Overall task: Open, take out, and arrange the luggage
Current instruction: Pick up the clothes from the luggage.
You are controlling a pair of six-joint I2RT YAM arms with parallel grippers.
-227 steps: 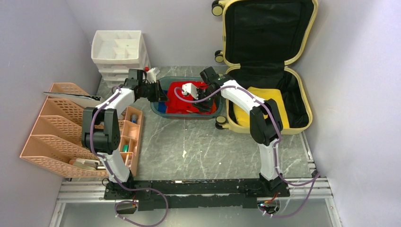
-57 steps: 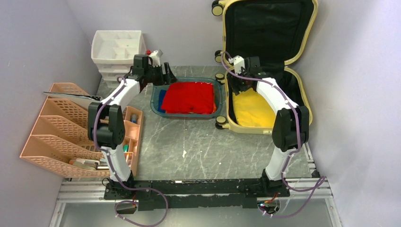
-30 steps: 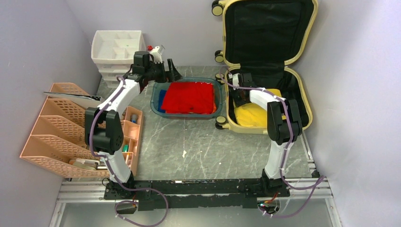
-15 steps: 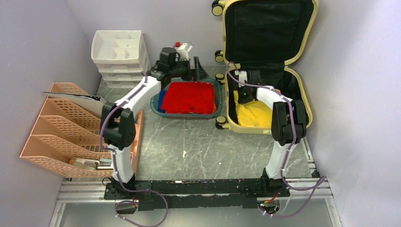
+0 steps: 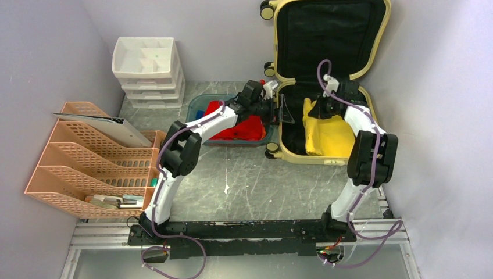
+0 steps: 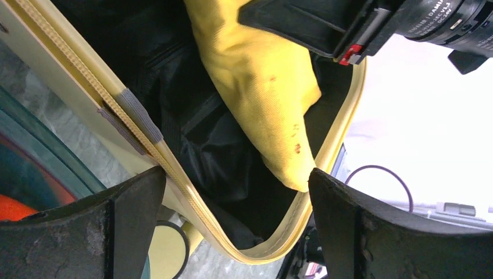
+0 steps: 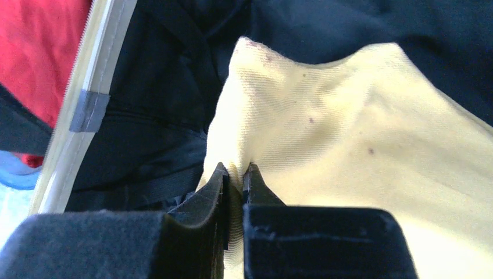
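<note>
R gripper (image 7: 235, 174) was clamped on yellow cloth (image 7: 349, 128) inside luggage (image 5: 331, 35); L gripper (image 6: 235, 183), wide & empty, was held at luggage's left rim, cloth ahead.

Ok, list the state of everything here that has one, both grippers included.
luggage: open, lid standing upright.
yellow cloth: bunched in the luggage's base, one fold pinched.
right gripper: shut on the yellow cloth.
left gripper: open, holding nothing, over the luggage's rim.
teal tray: holding a red cloth.
white drawer unit: drawers shut.
</note>
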